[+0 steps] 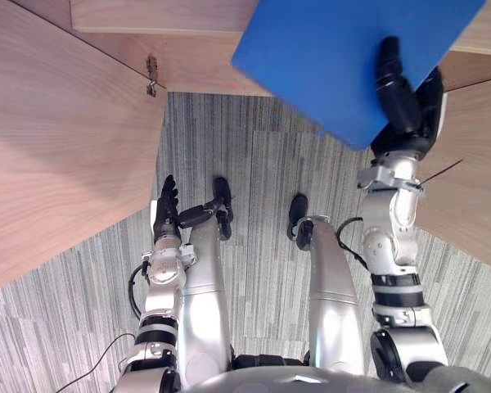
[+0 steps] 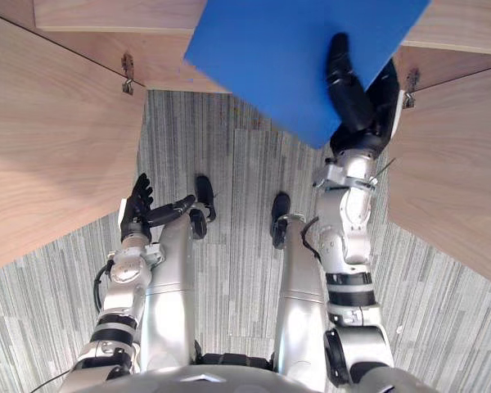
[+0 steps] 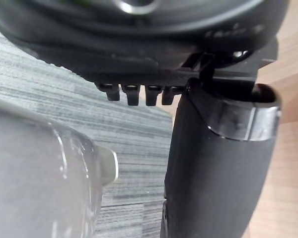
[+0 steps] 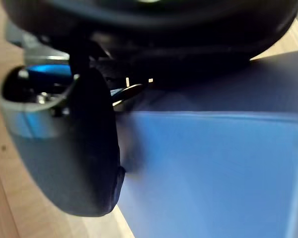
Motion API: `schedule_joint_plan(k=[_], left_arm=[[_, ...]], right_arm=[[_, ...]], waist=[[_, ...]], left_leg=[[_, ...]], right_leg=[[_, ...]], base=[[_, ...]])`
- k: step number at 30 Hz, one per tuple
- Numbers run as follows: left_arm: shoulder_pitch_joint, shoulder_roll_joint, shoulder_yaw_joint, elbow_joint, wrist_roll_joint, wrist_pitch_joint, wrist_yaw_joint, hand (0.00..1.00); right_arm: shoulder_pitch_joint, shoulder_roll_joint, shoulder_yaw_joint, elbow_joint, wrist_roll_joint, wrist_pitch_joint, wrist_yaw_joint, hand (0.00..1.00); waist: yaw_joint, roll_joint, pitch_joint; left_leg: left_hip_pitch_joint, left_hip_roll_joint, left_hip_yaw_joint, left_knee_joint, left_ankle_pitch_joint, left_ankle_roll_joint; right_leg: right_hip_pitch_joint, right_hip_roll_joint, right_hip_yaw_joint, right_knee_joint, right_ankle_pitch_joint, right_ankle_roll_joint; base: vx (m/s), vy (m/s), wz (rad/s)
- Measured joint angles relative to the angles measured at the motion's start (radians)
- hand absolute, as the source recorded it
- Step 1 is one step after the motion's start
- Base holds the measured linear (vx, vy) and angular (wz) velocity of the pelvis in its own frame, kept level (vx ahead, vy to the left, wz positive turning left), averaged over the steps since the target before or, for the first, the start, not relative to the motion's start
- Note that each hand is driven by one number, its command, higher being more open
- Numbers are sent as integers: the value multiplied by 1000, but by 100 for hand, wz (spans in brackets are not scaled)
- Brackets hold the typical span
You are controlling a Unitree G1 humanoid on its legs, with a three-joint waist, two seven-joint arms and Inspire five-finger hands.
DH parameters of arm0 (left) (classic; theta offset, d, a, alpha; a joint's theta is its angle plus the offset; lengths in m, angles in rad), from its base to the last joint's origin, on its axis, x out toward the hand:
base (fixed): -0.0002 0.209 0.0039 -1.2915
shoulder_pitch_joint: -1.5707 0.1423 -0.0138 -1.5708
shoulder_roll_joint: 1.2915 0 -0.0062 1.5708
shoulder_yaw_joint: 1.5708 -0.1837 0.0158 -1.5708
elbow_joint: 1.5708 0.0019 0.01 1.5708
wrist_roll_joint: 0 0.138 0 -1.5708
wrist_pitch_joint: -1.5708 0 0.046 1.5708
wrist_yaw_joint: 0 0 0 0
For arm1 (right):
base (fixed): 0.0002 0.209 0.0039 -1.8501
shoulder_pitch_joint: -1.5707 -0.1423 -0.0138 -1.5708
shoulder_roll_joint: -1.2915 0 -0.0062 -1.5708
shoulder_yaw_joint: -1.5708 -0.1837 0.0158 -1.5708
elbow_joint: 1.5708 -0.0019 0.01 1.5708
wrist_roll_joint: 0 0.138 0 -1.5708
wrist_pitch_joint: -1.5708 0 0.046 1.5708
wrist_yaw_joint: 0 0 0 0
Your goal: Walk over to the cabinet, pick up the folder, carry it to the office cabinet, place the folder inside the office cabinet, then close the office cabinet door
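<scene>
Gripping one blue folder point(image 1: 335, 57) by its lower corner, the right hand point(image 1: 405, 102) pinches it, thumb across the face, fingers mostly hidden behind. The folder's top is cut off. It is raised before the wooden cabinet point(image 1: 57, 147), above the carpet floor point(image 1: 254, 164). The left hand point(image 1: 165, 209) hangs low, fingers relaxed, holding nothing.

Nope, no text, labels, numbers or signs I can read anywhere here. The blue folder point(image 1: 327, 57) pinched in my right hand point(image 1: 409, 110) shows a plain blue face with no print on it. The wooden cabinet door point(image 1: 57, 147) on my left is just wood grain. The small metal hinge point(image 1: 152, 75) at its edge has no marking I can make out.
</scene>
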State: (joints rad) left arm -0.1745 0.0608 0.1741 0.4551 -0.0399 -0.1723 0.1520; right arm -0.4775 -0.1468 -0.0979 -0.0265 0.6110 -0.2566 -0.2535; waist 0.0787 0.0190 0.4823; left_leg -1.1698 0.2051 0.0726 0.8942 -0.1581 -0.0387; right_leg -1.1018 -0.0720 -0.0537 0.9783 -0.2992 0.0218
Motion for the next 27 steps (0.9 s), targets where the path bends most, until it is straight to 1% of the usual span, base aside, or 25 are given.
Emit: schedule_joint_plan(k=[3, 5, 11, 12, 15, 17, 20, 22, 25, 26, 27], left_arm=[[0, -2, 0, -1, -11, 0, 2, 100], [0, -3, 0, -2, -19, 0, 4, 100], [0, -11, -1, -2, -39, 4, 26, 100], [0, -12, -1, -2, -40, 7, 33, 100], [0, -16, -3, -1, -40, 7, 43, 100], [0, -19, -3, 0, -52, 8, 56, 100], [0, -21, -14, 0, -67, 8, 62, 100], [0, -24, -19, 2, -69, 10, 73, 100], [0, -24, -32, 1, -70, 12, 89, 100], [0, -24, -34, 1, -70, 11, 89, 100], [0, -24, -35, 1, -70, 11, 90, 100]], right_arm=[[-70, -11, -22, 27, 79, -10, -25, 0], [-116, -12, -27, 52, 112, -31, -37, 0], [-281, -21, -39, 169, 192, -36, -102, 0], [-319, -22, -40, 207, 223, -36, -118, 0], [-371, -18, -43, 253, 279, -40, -152, 0], [-381, -10, -49, 252, 340, -61, -177, 0], [-408, 2, -85, 257, 378, -81, -215, 0], [-446, 19, -126, 269, 378, -87, -265, 0], [-491, 44, -166, 285, 378, -123, -320, 0], [-504, 50, -178, 285, 377, -137, -343, 100], [-511, 53, -184, 284, 376, -145, -355, 100]], waist=[[0, 0, 0], [0, 0, 0], [2, 0, 0], [2, 0, 0], [3, 0, 0], [1, 0, -1], [-1, 0, -2], [3, 0, -2], [11, 0, -5], [15, 0, -6], [15, 0, -6]], left_leg=[[-2, 0, -2, -3, 0, 0], [-2, 0, -2, -5, 0, 0], [-2, -3, -2, -23, 7, -2], [-2, -4, -2, -28, 9, -4], [-2, -6, -7, -38, 14, -7], [-2, -9, -16, -43, 19, -10], [-2, -29, -26, -70, 43, -10], [-3, -37, -31, -86, 56, -8], [-6, -39, -31, -105, 69, -4], [-10, -40, -32, -111, 73, -7], [-12, -41, -34, -113, 74, -8]], right_leg=[[0, 0, -2, -4, 0, 0], [0, 0, -3, -7, 0, 0], [0, -2, -7, -24, 3, 2], [1, -2, -9, -27, 3, 2], [3, -3, -16, -34, 3, 2], [8, -5, -24, -37, 2, 2], [7, -21, -37, -40, 4, 0], [6, -29, -48, -42, 7, -5], [3, -33, -56, -51, 15, -8], [1, -34, -60, -55, 18, -10], [-1, -35, -62, -55, 19, -11]], base=[[10, 61, 1], [8, 73, 0], [14, 64, 2], [17, 54, 3], [12, 47, 5], [-4, 51, 12], [-36, 41, 22], [-62, 36, 19], [-51, 28, 11], [-36, 25, 7], [-30, 20, 13]])
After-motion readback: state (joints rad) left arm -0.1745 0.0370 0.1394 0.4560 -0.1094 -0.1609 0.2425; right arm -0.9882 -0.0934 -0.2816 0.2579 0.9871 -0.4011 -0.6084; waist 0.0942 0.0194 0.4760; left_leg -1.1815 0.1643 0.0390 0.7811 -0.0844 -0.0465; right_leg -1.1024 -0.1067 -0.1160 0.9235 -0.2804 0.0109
